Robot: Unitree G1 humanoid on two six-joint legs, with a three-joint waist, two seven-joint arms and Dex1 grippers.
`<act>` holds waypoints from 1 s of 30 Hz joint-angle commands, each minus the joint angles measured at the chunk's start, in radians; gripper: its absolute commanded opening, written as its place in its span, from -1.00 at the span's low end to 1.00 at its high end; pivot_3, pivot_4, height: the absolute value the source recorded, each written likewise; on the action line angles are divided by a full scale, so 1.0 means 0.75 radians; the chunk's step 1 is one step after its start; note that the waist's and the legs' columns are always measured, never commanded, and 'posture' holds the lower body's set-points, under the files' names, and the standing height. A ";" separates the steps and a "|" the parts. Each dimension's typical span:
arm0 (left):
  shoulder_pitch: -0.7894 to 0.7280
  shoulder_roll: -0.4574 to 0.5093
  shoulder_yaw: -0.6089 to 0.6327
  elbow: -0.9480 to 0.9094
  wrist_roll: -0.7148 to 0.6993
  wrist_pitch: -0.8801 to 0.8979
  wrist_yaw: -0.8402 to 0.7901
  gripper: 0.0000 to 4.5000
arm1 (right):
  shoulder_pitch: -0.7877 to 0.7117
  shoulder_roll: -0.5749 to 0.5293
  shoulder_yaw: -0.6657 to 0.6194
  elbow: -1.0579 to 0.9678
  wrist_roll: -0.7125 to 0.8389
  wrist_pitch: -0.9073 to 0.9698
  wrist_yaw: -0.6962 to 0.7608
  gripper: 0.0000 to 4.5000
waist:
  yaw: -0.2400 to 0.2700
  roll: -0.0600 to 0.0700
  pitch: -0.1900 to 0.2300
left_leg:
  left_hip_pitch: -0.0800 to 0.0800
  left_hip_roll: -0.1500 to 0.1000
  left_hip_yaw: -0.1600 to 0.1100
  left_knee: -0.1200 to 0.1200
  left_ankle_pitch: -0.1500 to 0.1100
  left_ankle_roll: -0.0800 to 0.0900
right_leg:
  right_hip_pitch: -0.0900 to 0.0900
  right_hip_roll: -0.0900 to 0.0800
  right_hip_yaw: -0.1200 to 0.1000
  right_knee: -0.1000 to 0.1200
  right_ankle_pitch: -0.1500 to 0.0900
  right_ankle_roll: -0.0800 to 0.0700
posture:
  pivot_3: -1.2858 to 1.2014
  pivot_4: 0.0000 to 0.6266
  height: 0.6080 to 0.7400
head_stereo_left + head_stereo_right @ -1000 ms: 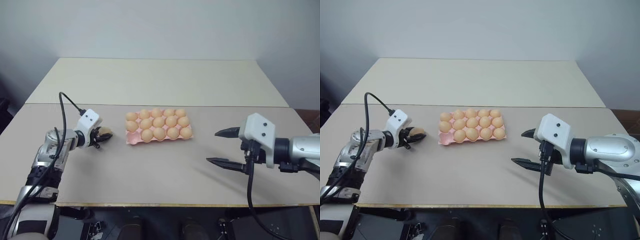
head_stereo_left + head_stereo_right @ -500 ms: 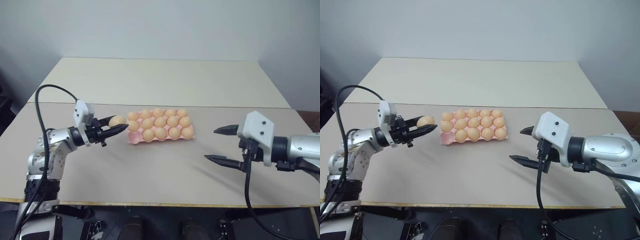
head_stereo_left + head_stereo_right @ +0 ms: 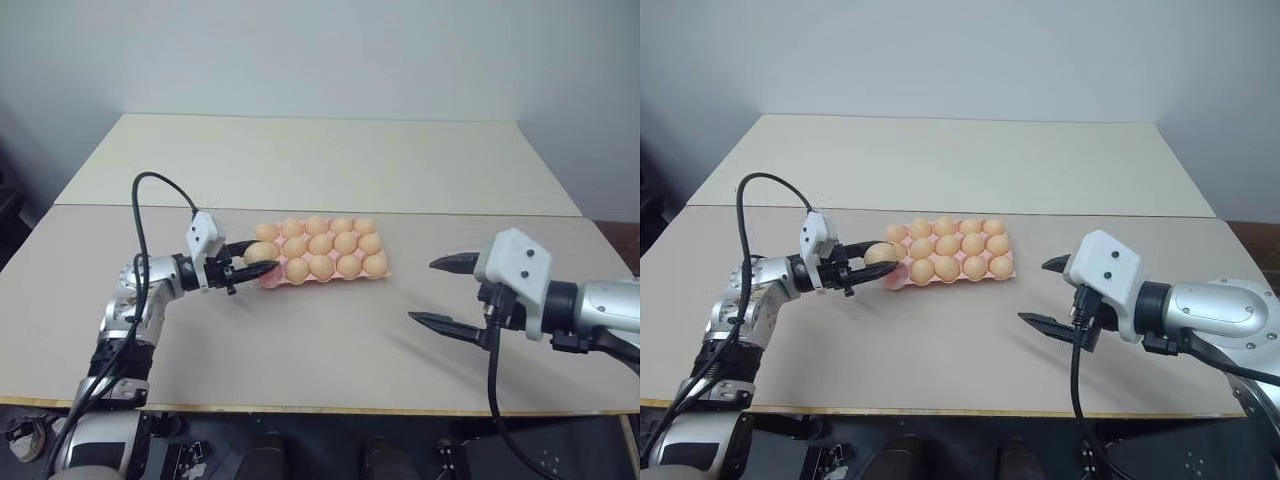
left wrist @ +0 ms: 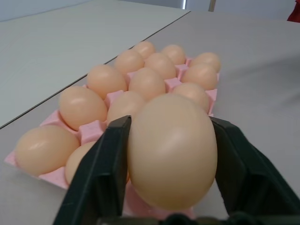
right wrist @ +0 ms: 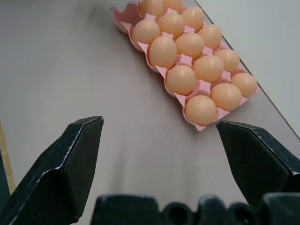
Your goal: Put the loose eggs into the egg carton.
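Pale beige tabletop (image 3: 300, 350), two slabs butted along a seam, plain grey wall behind; no legible writing. Pink egg carton (image 3: 268, 279) at frame centre, nearly full. Left gripper (image 3: 252, 265) at its left end, fingers clamped on one egg (image 4: 171, 151). Right gripper (image 3: 442, 292), lower right, fingers wide apart, empty.

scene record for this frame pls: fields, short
surface: beige table
egg carton: pink tray, near-left corner cup unfilled, the other cups hold eggs
held egg: tan egg between left gripper fingers, over that corner
right gripper: open, holding nothing, off to the carton's right
task state: last egg not yet seated
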 commanded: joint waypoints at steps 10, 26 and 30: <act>0.015 0.087 0.115 -0.144 -0.085 -0.008 -0.018 0.81 | -0.007 -0.027 -0.060 -0.020 0.010 -0.011 0.009 1.00 | -0.003 0.000 0.000 | 0.000 0.000 0.000 0.000 0.000 0.000 | 0.000 0.000 0.000 0.000 0.000 0.000 | 0.03 -0.52 1.00; 0.775 0.676 0.761 -0.741 -0.311 0.313 -0.232 0.81 | 0.168 -0.175 -0.246 0.180 -0.051 -0.197 0.461 1.00 | -0.023 0.000 0.000 | 0.004 0.004 0.000 -0.004 0.000 0.001 | 0.002 -0.001 0.001 -0.002 0.000 0.000 | 0.03 -0.52 1.00; 0.957 0.688 0.981 -0.858 -0.335 0.399 -0.267 0.81 | 0.216 -0.186 -0.286 0.254 -0.091 -0.255 0.536 1.00 | -0.024 0.000 0.000 | 0.005 0.004 0.001 -0.005 0.000 0.001 | 0.003 -0.001 0.001 -0.001 0.000 0.000 | 0.03 -0.52 1.00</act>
